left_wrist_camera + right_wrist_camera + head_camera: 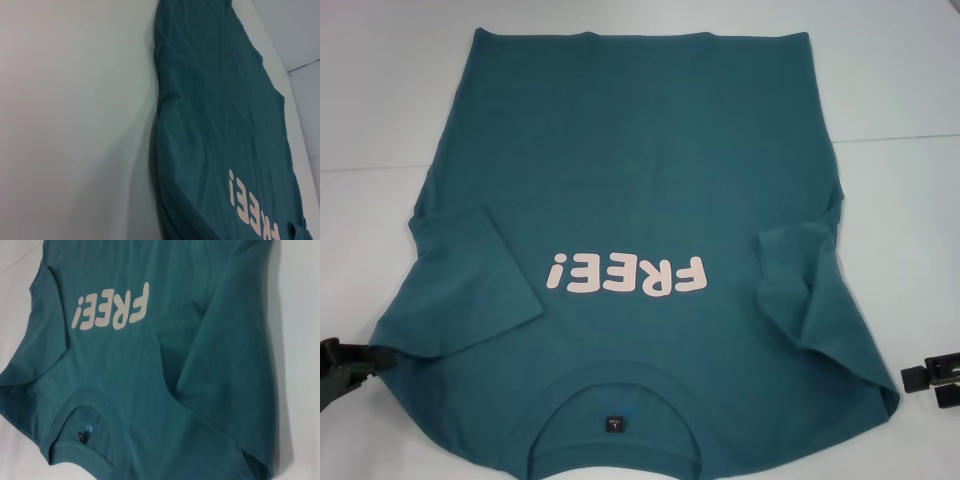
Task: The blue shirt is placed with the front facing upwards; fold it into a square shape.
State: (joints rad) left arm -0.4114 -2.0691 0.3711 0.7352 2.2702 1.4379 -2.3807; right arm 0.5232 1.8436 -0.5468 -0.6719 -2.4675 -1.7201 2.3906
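The teal-blue shirt lies flat on the white table, front up, collar nearest me and hem at the far side. The pale pink "FREE!" print reads upside down to me. Both short sleeves are folded inward onto the body: the left one and the right one. The shirt also shows in the left wrist view and the right wrist view. My left gripper sits at the shirt's near left edge. My right gripper sits off its near right corner.
The white table surrounds the shirt on both sides and beyond the hem. A seam line in the table surface runs across at the left and right.
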